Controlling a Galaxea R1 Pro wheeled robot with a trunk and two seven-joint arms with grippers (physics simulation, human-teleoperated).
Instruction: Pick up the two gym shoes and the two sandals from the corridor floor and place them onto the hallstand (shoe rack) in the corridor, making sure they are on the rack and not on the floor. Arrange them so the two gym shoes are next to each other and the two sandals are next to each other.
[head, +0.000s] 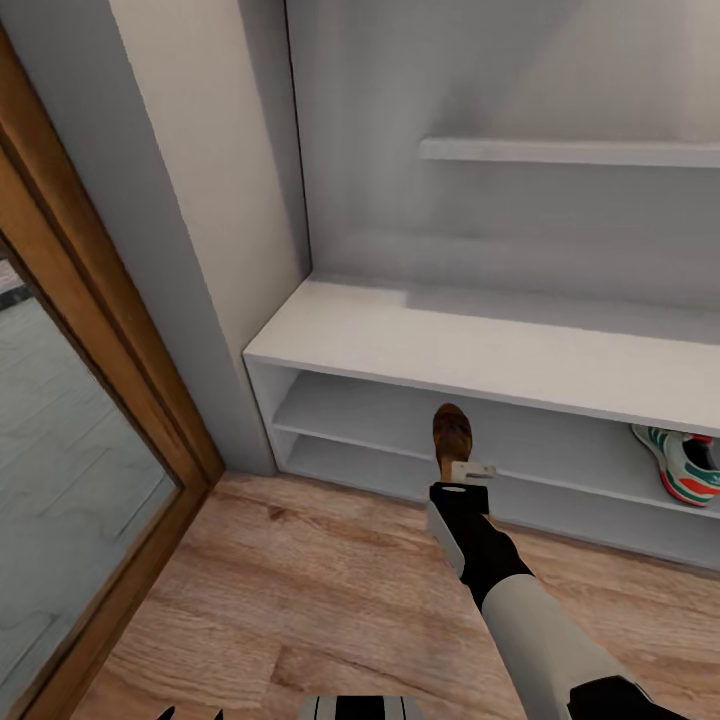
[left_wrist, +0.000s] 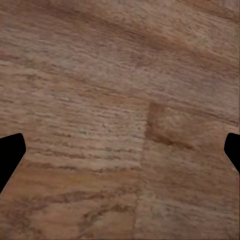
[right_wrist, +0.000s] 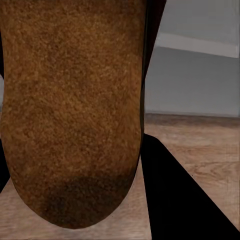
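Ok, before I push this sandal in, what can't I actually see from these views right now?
- Head view: the gym shoe on the hallstand shelf is cut off by the picture's right edge; whether its mate sits beside it cannot be told.
- Head view: the right gripper fingers are hidden by their own wrist and the sandal.
- Right wrist view: the sandal's sole blocks the shelf ahead.
- Left wrist view: just floor between the left gripper fingertips.
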